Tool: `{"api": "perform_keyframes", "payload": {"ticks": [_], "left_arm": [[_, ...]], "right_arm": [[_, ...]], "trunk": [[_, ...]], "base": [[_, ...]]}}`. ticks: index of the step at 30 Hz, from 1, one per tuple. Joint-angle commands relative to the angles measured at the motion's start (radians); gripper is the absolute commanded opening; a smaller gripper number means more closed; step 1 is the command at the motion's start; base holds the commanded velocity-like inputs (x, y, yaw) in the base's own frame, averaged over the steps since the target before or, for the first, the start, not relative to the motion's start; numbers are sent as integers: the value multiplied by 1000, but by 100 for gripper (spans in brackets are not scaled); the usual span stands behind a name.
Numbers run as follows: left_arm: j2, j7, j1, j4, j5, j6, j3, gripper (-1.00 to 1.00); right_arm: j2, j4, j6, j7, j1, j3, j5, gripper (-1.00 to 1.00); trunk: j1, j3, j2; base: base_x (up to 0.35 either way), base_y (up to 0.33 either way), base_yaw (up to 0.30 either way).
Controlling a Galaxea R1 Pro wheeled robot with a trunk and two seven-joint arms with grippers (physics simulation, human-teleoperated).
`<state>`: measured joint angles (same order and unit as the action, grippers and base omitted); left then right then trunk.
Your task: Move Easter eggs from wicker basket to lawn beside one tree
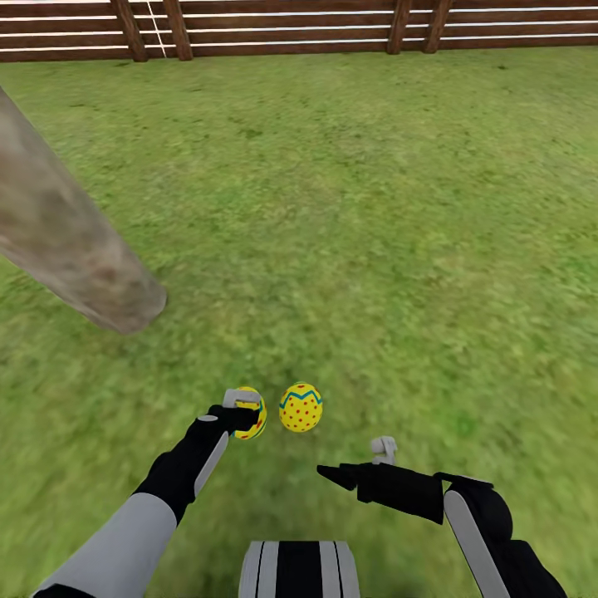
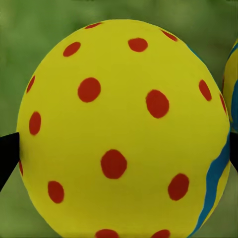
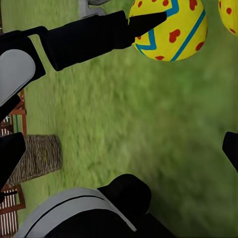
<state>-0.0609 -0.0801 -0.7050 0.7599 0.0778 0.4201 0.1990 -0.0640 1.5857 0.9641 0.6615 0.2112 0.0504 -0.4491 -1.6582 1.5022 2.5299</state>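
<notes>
Egg (image 1: 301, 407) is seen on the lawn (image 1: 374, 232), long axis upright, narrow end up. A second egg (image 1: 253, 413) just beside it is clamped in the left gripper (image 1: 246, 411). The right gripper (image 1: 353, 465) is held wide, empty. The trunk (image 1: 66, 241) is near.

Open lawn (image 1: 399, 249) ahead and right, tree trunk (image 1: 75, 249) leaning in front-left, fence (image 1: 332, 29) far

Left gripper (image 1: 247, 413) clamped, right gripper (image 3: 124, 131) spread
</notes>
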Motion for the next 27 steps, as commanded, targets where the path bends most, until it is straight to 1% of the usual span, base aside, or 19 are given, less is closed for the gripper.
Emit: {"api": "perform_keyframes", "payload": {"ticks": [1, 6, 15, 18, 27], "left_arm": [[1, -9, 0, 2, 8, 5, 4, -100], [1, -9, 0, 2, 8, 5, 4, -100], [1, -9, 1, 14, 8, 4, 4, -100], [0, -9, 1, 13, 8, 4, 4, -100], [0, -9, 1, 14, 8, 5, 4, -100]], "right_arm": [[0, 0, 4, 3, 0, 0, 1, 100], [0, 0, 4, 3, 0, 0, 1, 100], [0, 0, 4, 3, 0, 0, 1, 100], [0, 0, 4, 3, 0, 0, 1, 100], [-1, 0, 4, 3, 0, 0, 1, 100]], "trunk": [[0, 1, 0], [-2, 20, 1], [-2, 20, 1], [-3, 32, 2], [-3, 32, 2]], "base": [[0, 0, 0], [0, 0, 0], [0, 0, 0], [0, 0, 0], [0, 0, 0]]}}
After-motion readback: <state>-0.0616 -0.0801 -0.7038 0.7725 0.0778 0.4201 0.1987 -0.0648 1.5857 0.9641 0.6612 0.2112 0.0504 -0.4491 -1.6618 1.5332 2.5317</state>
